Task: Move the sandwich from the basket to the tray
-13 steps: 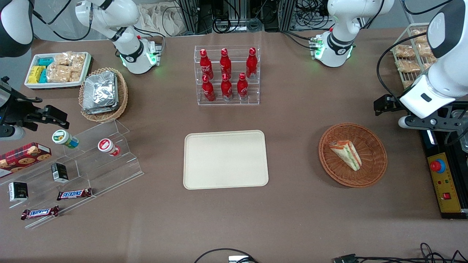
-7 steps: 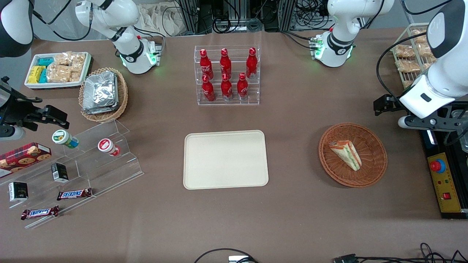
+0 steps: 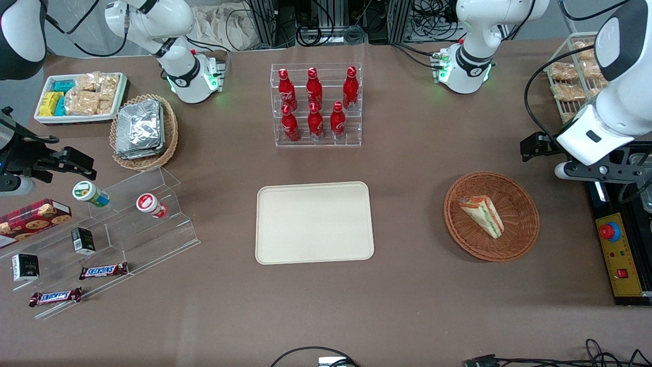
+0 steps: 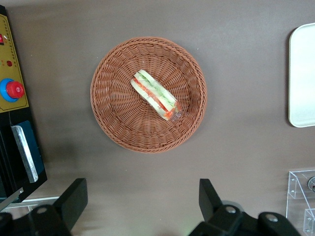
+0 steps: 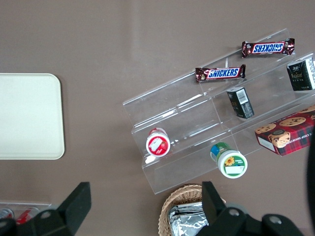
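The sandwich (image 4: 155, 95) lies in the wicker basket (image 4: 118, 132), at about seven to eight o'clock from the gripper (image 4: 142, 206), whose fingers (image 4: 74, 199) are spread wide, holding nothing.

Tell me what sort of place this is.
Likely a robotics lab staged as a snack shop: a rack of red bottles, a sandwich in a basket, and an open gripper raised beside the basket.

Gripper (image 4: 140, 204) fingers (image 4: 74, 199) wide apart – bare table toward basket (image 4: 118, 128), sandwich (image 4: 155, 94) uncovered.
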Tool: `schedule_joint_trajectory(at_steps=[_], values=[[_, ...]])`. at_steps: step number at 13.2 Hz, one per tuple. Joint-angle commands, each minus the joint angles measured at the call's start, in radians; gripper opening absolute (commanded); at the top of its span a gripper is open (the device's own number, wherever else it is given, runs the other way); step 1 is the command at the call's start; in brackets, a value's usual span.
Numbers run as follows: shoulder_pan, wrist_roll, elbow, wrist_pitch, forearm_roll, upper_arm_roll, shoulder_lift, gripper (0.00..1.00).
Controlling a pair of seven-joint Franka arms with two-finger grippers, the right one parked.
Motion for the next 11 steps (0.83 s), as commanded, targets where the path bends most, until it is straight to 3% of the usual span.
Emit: schedule_joint_trajectory(at_steps=[1,5,11], values=[[0.003,-0.013,-0.001,-0.005,-0.003,-0.003,-0.002,1.0],[0.004,-0.034,-0.003,-0.004,-0.011,-0.002,0.013,1.0],[0.003,-0.491,-0.006,0.009,-0.029,-0.003,0.139,0.98]])
